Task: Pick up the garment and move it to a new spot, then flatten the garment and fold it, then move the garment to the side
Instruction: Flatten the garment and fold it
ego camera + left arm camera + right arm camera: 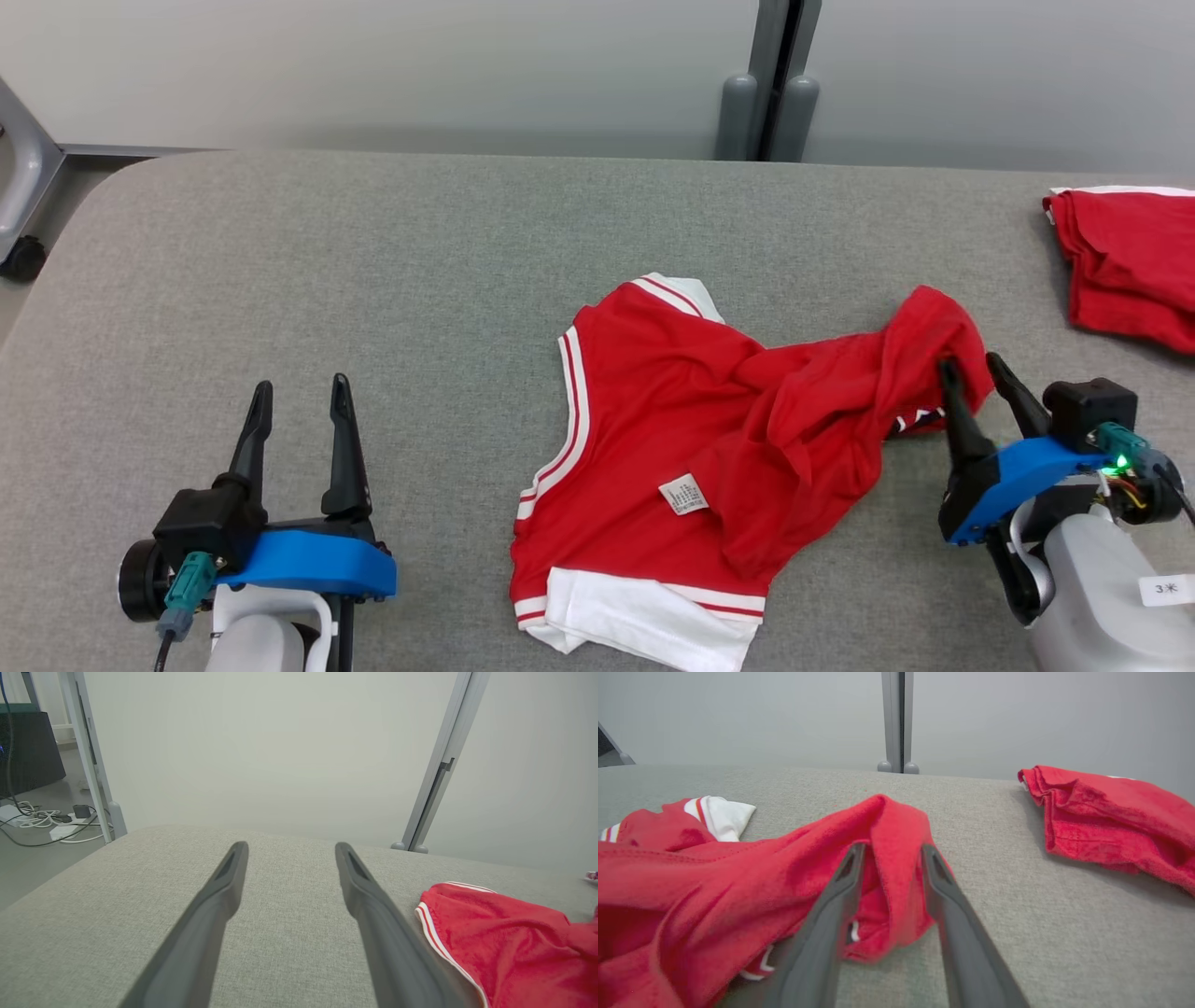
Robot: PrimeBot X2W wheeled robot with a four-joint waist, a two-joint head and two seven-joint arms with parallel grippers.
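1. Garment (691, 439), red with white trim: crumpled near middle of grey table (280, 261). Left part half spread, right end bunched into a raised fold.
2. Right gripper (971, 362): at that raised fold, fingers part-way apart, red cloth filling the gap near the tips. Pinched or merely straddled, cannot tell.
3. Likely reason: bunched end taken as a handle for lifting or dragging garment to a new spot. Judged early in task, garment not flattened or folded yet.
4. Left gripper (302, 383): fingers wide apart, holding nothing, well above bare table, well apart from garment on its left side. Probably parked until flattening calls for a second corner.
5. Second red cloth (1134, 266): folded stack at far right of table, well apart from garment. Judged set aside, not the piece being worked.
6. Count: grippers 2; red cloth pieces 2; white label (684, 495) 1, facing up on the crumpled garment, so probably inside out there.
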